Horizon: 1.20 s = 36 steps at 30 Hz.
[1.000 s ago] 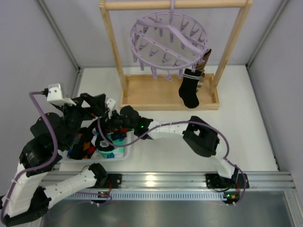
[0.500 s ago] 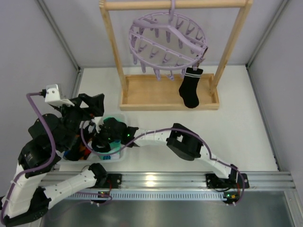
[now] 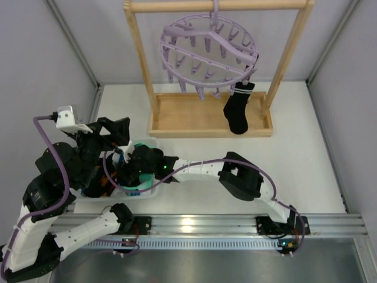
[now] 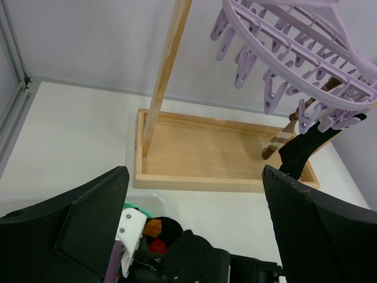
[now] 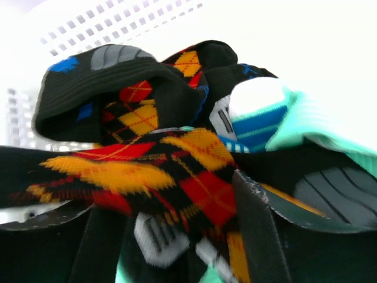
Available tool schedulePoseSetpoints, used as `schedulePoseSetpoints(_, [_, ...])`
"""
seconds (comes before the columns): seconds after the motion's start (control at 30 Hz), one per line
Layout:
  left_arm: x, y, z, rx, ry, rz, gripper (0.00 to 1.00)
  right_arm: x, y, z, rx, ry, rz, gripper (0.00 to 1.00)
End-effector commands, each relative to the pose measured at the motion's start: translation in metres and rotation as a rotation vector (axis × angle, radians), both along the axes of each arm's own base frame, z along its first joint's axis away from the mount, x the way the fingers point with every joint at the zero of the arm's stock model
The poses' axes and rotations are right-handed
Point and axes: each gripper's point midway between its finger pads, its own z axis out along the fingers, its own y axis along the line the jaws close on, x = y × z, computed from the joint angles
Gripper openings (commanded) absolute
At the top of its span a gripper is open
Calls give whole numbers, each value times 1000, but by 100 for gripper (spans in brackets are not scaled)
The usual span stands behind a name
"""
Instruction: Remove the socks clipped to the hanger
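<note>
Back from the round lilac plastic hanger (image 3: 209,47), where one black and one brown striped sock (image 3: 237,112) stay clipped, your right fingers (image 5: 262,236) hang over the white slotted plastic basket (image 5: 106,23), parted to drop the black diamond-patterned sock (image 5: 177,177); left fingers (image 4: 318,224) gape empty.

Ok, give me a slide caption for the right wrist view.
Right end effector, jaws apart, above a black argyle sock lying on the sock pile in the white perforated basket.

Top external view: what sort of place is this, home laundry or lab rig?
Likely a lab robot cell, not a home: grey wall panels enclose a white table, an aluminium rail edges its near side, and a wooden frame holds the lilac hanger like a staged prop.
</note>
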Motion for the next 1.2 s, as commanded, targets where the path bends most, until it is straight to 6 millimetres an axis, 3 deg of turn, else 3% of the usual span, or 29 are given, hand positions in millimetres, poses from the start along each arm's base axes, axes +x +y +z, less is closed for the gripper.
schedulePoseSetpoints(0.0, [-2,7,13,-37,-35,23,98,-14,-10,78,125,-43,40,68])
schedulePoseSetpoints(0.23, [-2,11,18,-40,-41,41,98,-30,-35,144,271,-58,82,74])
schedulePoseSetpoints(0.3, [0,9,13,-34,-31,40,98,-27,-46,140,269,-47,67,74])
schedulePoseSetpoints(0.33, [0,8,11,-35,-28,36,98,-23,-56,158,307,-58,49,74])
schedulePoseSetpoints(0.37, [1,5,5,-24,-16,32,98,-16,-69,144,287,-39,21,74])
schedulePoseSetpoints(0.4, [3,3,2,-19,-9,27,98,-12,-78,144,293,-34,4,74])
schedulePoseSetpoints(0.43, [4,0,-1,-14,-3,21,98,-10,-91,167,356,-42,-11,75])
schedulePoseSetpoints(0.47, [6,-3,-7,0,10,17,98,-7,-108,143,316,-22,-32,75])
schedulePoseSetpoints(0.5, [6,-6,-10,4,15,5,98,7,-124,142,319,-24,-77,76])
schedulePoseSetpoints(0.53, [7,-9,-13,14,21,-2,98,11,-143,163,370,-34,-103,76])
schedulePoseSetpoints(0.57, [9,-11,-19,25,32,-5,98,21,-166,137,327,-16,-147,76])
schedulePoseSetpoints(0.67, [12,-18,-32,64,54,-27,98,30,-229,123,323,-18,-244,76])
schedulePoseSetpoints(0.7, [12,-22,-36,83,60,-45,98,46,-258,136,356,-46,-328,77])
schedulePoseSetpoints(0.73, [13,-25,-41,98,69,-53,98,47,-280,111,312,-27,-365,78])
schedulePoseSetpoints(0.77, [15,-30,-50,120,87,-68,98,63,-305,102,287,-26,-435,80])
schedulePoseSetpoints(0.8, [16,-33,-56,139,97,-81,98,70,-323,97,275,-29,-484,82])
schedulePoseSetpoints(0.83, [16,-36,-62,151,108,-96,98,73,-342,106,297,-46,-525,84])
schedulePoseSetpoints(0.9, [17,-45,-79,181,136,-134,98,94,-389,85,234,-42,-682,91])
schedulePoseSetpoints(1.07, [23,-50,-109,265,192,-135,98,130,-470,93,219,-69,-921,98])
schedulePoseSetpoints(1.13, [24,-53,-115,273,205,-143,98,142,-482,102,239,-75,-933,99])
schedulePoseSetpoints(1.17, [23,-56,-117,275,211,-159,98,153,-502,106,250,-87,-976,99])
